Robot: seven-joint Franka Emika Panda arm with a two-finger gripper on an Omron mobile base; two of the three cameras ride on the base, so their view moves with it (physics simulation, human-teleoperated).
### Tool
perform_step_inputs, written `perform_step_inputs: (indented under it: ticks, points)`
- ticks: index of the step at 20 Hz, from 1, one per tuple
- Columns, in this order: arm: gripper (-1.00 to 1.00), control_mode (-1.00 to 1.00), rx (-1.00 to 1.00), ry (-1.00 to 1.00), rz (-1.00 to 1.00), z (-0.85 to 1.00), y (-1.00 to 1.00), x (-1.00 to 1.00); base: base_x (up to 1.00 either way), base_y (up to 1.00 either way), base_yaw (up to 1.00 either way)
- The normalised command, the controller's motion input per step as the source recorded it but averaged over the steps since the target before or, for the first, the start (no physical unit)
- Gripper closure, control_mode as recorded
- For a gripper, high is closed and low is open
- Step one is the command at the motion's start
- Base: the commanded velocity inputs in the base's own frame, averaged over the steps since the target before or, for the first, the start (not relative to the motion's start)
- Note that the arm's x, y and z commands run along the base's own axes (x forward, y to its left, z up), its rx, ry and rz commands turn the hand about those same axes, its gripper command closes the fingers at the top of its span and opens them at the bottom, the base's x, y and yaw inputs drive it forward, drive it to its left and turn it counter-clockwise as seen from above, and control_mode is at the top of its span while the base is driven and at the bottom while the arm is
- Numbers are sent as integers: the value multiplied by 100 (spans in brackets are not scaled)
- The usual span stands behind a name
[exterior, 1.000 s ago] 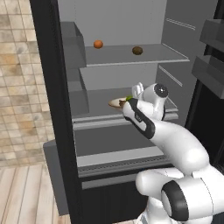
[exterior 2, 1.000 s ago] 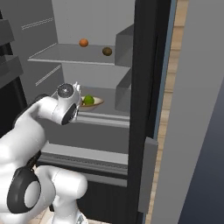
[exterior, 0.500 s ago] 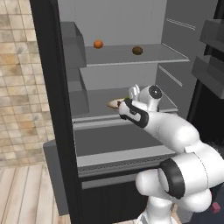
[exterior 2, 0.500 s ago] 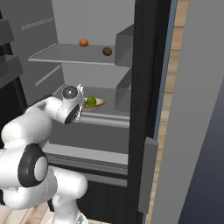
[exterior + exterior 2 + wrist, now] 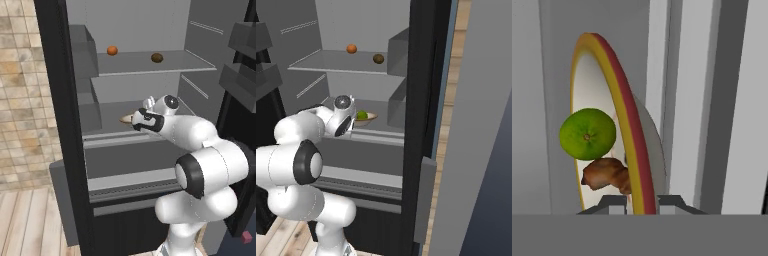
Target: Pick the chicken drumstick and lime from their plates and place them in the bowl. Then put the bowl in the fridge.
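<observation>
White inside and yellow-and-dark-red-rimmed, the bowl fills my hand view on edge, and my jaws are pinched tight on its near rim, one tip on either side of the lip. Inside it the lime sits above the chicken drumstick, the two touching. From the base views the bowl is inside the open fridge, over the middle shelf near its front edge, with the lime showing green above the rim just beyond my gripper; I cannot tell whether the bowl's foot is resting on the shelf or hanging a little above it. That is where the risk lies, as I judge it. I hold it by one point on the rim, so the weight of the bowl and food hangs off to the far side; if I let go while it is above the shelf or tilted, it could drop, rock, and roll the lime out. Set too near the front edge, it could tip forward off the shelf as I pull my fingers back, or my tips could drag the rim with them. An orange ball and a dark brown ball lie on the shelf above, well apart from my work.
</observation>
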Motion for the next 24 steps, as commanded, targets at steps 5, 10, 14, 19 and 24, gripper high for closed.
perform_step_inputs:
  ticks: [5,10,14,19,24]
  points:
    - [100,-100,-3,0,8,-23,0,35,0,0,0]
    - [100,-100,-2,0,5,-25,0,36,0,0,0]
    - [100,-100,0,1,0,-16,0,42,0,0,0]
    - [100,-100,0,1,0,-7,0,42,0,0,0]
    - [100,-100,0,0,0,-2,0,40,0,0,0]
